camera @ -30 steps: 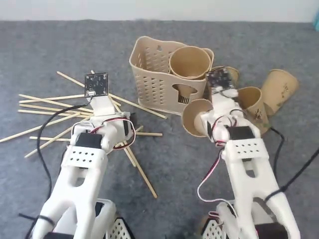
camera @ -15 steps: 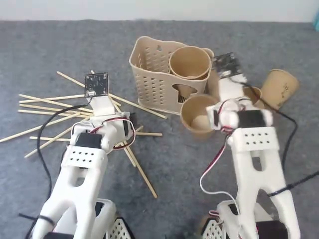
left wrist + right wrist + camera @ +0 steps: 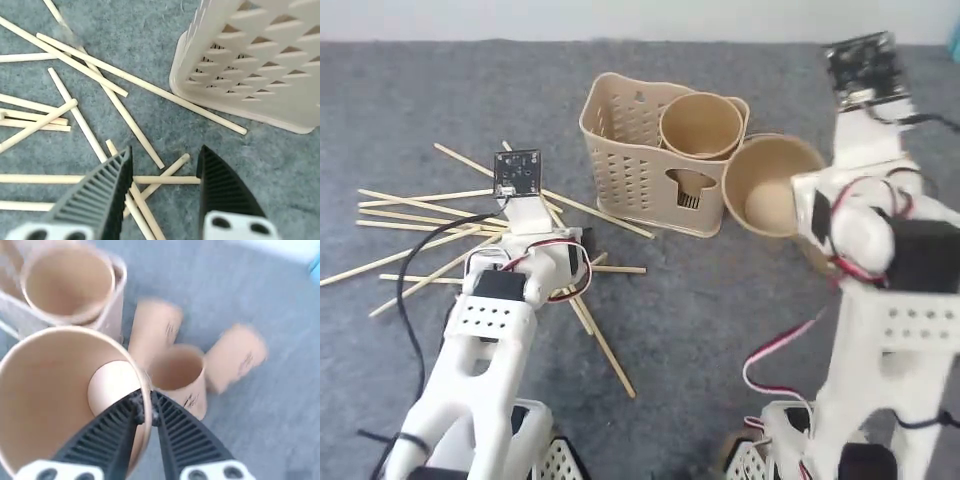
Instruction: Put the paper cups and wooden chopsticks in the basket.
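High view: one paper cup (image 3: 701,125) sits in the basket (image 3: 620,150); right gripper (image 3: 146,402) pinches a second cup (image 3: 772,185); left gripper (image 3: 162,165) gapes over loose chopsticks (image 3: 150,88).

The bench (image 3: 420,90), surfaced in grey felt-like material, is carrying a slotted beige basket (image 3: 620,165) standing upright near its middle. Wooden chopsticks (image 3: 410,215) are lying scattered and crossing one another on one side of the basket, one running just beside its base. Three paper cups (image 3: 180,375) are lying close together on the other side.

Bright, even light throughout, casting only soft, faint shadows.
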